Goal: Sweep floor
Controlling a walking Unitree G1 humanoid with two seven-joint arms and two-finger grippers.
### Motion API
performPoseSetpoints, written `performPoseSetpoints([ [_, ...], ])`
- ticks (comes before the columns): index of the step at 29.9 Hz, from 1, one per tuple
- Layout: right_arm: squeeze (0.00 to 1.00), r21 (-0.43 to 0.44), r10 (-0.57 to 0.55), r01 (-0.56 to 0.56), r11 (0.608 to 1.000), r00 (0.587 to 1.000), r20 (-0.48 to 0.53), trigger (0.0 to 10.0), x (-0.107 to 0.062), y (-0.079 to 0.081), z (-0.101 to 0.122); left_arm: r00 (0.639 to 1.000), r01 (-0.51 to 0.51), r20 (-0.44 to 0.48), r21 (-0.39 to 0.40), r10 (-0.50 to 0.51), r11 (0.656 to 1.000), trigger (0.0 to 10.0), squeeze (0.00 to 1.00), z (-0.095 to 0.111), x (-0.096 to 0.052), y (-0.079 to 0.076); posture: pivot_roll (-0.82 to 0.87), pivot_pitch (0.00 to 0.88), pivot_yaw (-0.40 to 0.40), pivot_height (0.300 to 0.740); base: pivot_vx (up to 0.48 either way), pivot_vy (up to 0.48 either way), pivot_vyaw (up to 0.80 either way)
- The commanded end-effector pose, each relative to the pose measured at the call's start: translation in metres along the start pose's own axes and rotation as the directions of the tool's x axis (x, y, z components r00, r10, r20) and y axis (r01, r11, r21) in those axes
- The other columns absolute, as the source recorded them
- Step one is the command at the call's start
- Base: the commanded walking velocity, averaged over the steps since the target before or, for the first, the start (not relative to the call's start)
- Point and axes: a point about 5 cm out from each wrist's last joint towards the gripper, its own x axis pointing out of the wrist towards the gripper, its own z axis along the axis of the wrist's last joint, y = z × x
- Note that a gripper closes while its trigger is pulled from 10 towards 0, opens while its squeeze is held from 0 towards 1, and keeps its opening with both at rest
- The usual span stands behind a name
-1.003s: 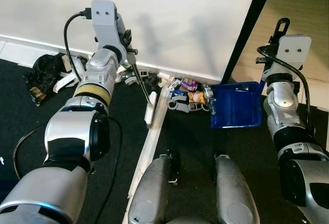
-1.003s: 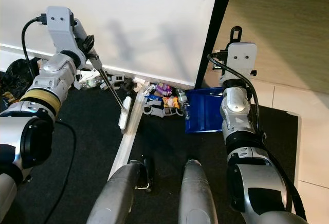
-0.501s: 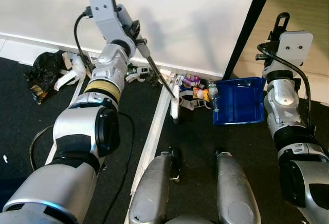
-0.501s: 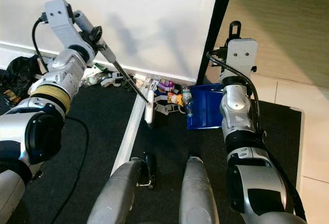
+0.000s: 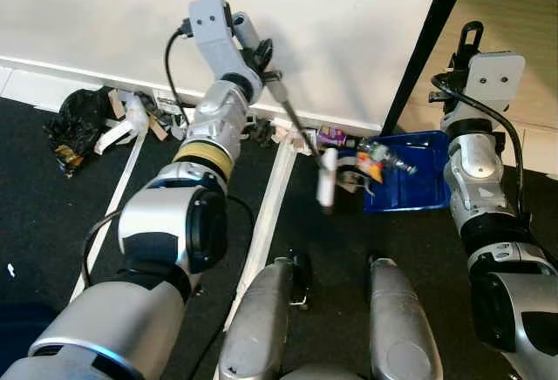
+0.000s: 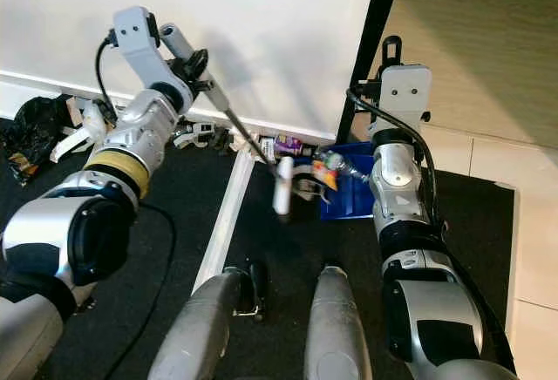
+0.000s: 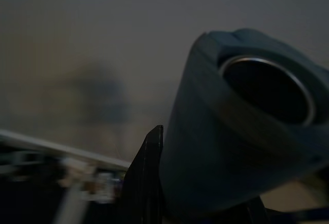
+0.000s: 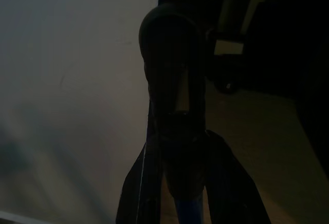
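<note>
Broom (image 5: pixel 301 132): clamped in my left end effector (image 5: pixel 261 53), head beside litter (image 5: pixel 349 149). Blue dustpan (image 5: pixel 423 184): handle apparently gripped by my right end effector (image 8: pixel 177 147).

Both silver arms reach forward toward the white wall (image 5: pixel 349 31). The left gripper (image 5: pixel 261 53) is raised near the wall, its fingers closed around a handle. The right gripper (image 5: pixel 471 44) points forward beside the wall's dark edge, fingers clamped on another handle.

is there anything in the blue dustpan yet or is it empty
Not empty: a plastic bottle and a wrapper lie over the blue dustpan at its open edge.
</note>
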Motion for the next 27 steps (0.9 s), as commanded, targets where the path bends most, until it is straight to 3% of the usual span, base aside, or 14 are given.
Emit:
performPoseSetpoints([
  [1, 0.0, 0.037, 0.064, -0.061, 0.997, 0.993, -0.095, 10.0, -0.013, 0.018, -0.02, 0.996, 0.07, 0.055, -0.07, -0.066, 0.995, 10.0, 0.0, 0.006, 0.005, -0.016, -0.11, 0.325, 0.206, 0.74, 0.0, 0.0, 0.0],
  [7, 0.0, 0.038, 0.06, -0.057, 0.998, 0.994, -0.095, 10.0, -0.013, 0.017, -0.02, 0.987, 0.153, 0.073, -0.099, -0.147, 0.983, 10.0, 0.0, 0.008, 0.01, -0.035, -0.1, 0.323, 0.208, 0.74, 0.0, 0.0, 0.0],
  [11, 0.0, 0.04, 0.055, -0.052, 0.998, 0.994, -0.095, 10.0, -0.014, 0.016, -0.02, 0.977, 0.203, 0.078, -0.09, -0.196, 0.975, 10.0, 0.0, 0.011, 0.011, -0.04, -0.1, 0.32, 0.211, 0.74, 0.0, 0.0, 0.0],
  [15, 0.0, 0.054, 0.034, -0.03, 0.998, 0.997, -0.066, 10.0, -0.014, 0.012, -0.015, 0.975, 0.212, 0.079, -0.028, -0.21, 0.977, 10.0, 0.0, 0.024, 0.009, -0.027, -0.08, 0.31, 0.218, 0.74, 0.0, 0.0, 0.0],
  [17, 0.0, 0.063, 0.011, -0.008, 0.998, 0.998, -0.054, 10.0, -0.014, 0.007, -0.014, 0.984, 0.176, -0.012, 0.085, -0.176, 0.981, 10.0, 0.0, 0.022, 0.007, -0.016, -0.07, 0.303, 0.218, 0.74, 0.0, 0.0, 0.0],
  [19, 0.0, 0.072, -0.005, 0.009, 0.997, 0.999, -0.048, 10.0, -0.014, 0.004, -0.013, 0.988, 0.15, -0.05, 0.15, -0.144, 0.977, 10.0, 0.0, 0.022, 0.005, -0.008, -0.07, 0.303, 0.218, 0.74, 0.0, 0.0, 0.0],
  [24, 0.0, 0.102, -0.044, 0.047, 0.994, 0.999, -0.031, 10.0, -0.018, -0.003, -0.011, 0.994, 0.108, -0.036, 0.197, -0.103, 0.974, 10.0, 0.0, 0.035, -0.001, 0.007, -0.05, 0.289, 0.222, 0.74, 0.0, 0.0, 0.0],
  [27, 0.0, 0.141, -0.075, 0.076, 0.987, 0.997, -0.012, 10.0, -0.02, -0.008, -0.006, 0.994, 0.113, -0.018, 0.212, -0.111, 0.971, 10.0, 0.0, 0.04, -0.003, 0.008, -0.04, 0.28, 0.221, 0.74, 0.0, 0.0, 0.0],
])
